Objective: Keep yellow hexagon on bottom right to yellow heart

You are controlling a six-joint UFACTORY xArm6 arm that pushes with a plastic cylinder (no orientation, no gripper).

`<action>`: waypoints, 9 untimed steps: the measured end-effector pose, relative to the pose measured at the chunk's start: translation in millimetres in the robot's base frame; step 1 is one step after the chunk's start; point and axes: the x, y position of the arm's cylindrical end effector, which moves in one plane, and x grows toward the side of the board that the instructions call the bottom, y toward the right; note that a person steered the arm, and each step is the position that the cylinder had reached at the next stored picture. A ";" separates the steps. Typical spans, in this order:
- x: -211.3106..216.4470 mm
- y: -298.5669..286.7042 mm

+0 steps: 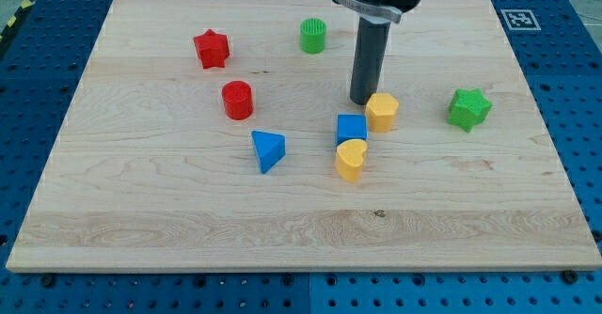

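**Tip at yellow hexagon's upper-left side**

No gripper on this rig, so nothing is grasped: just a bare rod. My tip (pixel 362 101) sits on the board, touching or just beside the yellow hexagon (pixel 382 111) on its view-left, top side.

Room: hexagon is mid-board, right of centre; bare wood to view's bottom and right, far from any wooden board (pixel 141 229) edge.

Hexagon upright, flat top up; no clear long axis.

Yellow heart (pixel 350 159) lies below-left of hexagon. Blue cube (pixel 351 128) is wedged between them, touching heart.

Others well apart: green star (pixel 468 108), blue triangle (pixel 268 150), red cylinder (pixel 237 100), red star (pixel 212 48), green cylinder (pixel 313 35).
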 end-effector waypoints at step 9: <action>47.5 64.8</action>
